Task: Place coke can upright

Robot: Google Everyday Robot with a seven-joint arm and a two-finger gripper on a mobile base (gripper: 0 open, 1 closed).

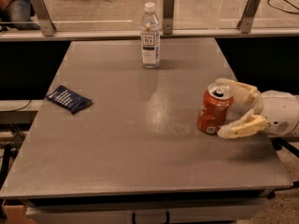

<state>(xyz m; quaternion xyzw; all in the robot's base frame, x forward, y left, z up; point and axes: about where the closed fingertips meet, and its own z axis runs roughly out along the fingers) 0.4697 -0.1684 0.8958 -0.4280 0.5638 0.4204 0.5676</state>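
Note:
The coke can (pixel 213 110), red-orange with a silver top and pull tab, stands upright on the grey table (pixel 140 139) at the right side. My gripper (pixel 228 109) reaches in from the right edge with its cream fingers on either side of the can. One finger (pixel 236 88) is behind the can and the other finger (pixel 243 126) is in front, near its base. The jaws look spread apart and loose around the can.
A clear bottle (pixel 150 36) with a white cap stands at the back middle of the table. A dark blue packet (pixel 69 99) lies at the left. A glass partition with metal posts (pixel 168 10) runs behind the table. The table's right edge is just beyond the can.

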